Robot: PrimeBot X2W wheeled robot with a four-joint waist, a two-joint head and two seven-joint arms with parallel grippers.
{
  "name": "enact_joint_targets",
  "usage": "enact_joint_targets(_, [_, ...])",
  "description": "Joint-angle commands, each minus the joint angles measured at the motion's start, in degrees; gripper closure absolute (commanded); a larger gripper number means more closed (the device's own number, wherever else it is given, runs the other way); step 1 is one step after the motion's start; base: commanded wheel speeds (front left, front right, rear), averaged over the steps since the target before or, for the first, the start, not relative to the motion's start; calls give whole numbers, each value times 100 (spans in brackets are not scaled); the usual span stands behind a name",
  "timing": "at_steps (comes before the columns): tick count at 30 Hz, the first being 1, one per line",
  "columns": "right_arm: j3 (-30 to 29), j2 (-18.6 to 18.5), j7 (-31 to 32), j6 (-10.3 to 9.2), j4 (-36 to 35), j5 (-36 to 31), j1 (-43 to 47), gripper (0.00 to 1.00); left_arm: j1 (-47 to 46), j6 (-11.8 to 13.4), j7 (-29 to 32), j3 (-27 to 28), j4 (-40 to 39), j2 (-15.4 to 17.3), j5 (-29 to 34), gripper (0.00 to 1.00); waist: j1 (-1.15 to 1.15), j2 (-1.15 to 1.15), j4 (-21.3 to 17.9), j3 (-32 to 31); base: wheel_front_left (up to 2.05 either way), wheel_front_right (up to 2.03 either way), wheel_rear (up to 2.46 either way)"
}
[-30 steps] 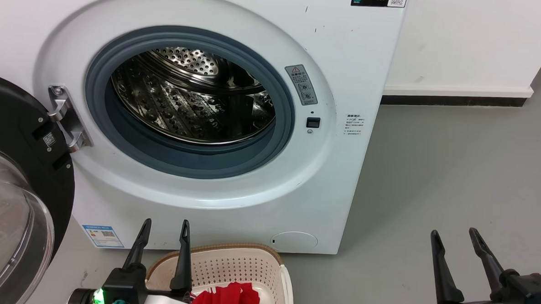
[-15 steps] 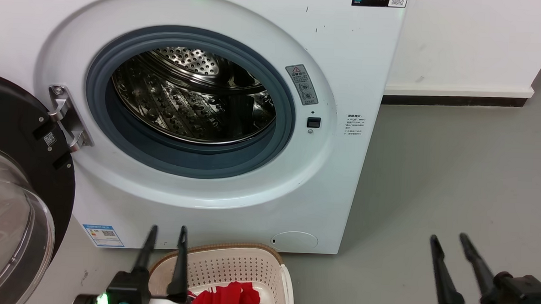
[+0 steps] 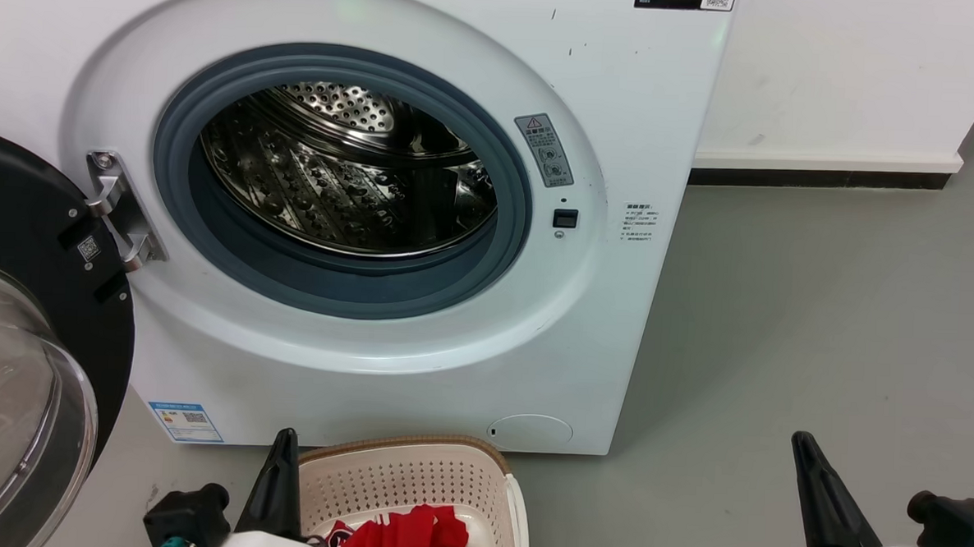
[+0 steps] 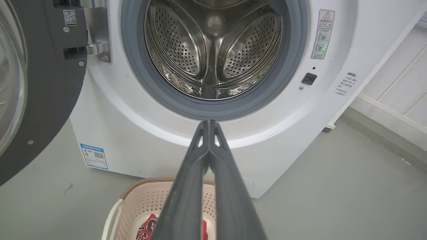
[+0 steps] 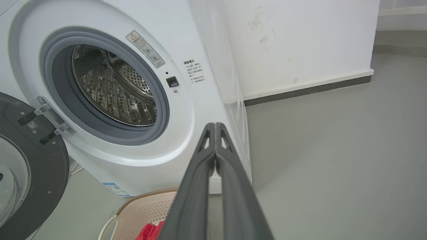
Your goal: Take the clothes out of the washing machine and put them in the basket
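Both pressed together and empty, my left hand [image 4: 208,124] and right hand [image 5: 215,125] rest; washing machine [image 3: 600,328] looks bare, clothes [image 3: 406,537] lie in the basket [image 3: 412,477] at 6 o'clock: task seemingly finished.

Light: bright, even and diffuse; all shadows soft-edged.
Shadow: a soft grey band on the floor [image 3: 821,337] beside the washing machine [image 3: 626,107].
Glare: specular glints across the steel drum [image 3: 335,185]; a pale sheen on the glass door [image 3: 4,417].
Focus: head view sharp; left gripper [image 4: 209,122] and right gripper [image 5: 215,125] soft-edged near the lens.
Distortion: wrist views bow at their edges.
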Motion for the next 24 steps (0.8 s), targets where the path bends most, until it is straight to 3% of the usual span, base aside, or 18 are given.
enact_joint_targets(1, [-1,-53,18,0,-8,318,-198,100,-211,-52,50,59,-48,17,-286,100,0,0,0,3,0,0,0])
enact_joint_targets(24, [-45,-137,136,-1,497,2455,-606,100,-502,-356,508,359,166,23,-2343,100,0,0,-5,50,0,0,0])
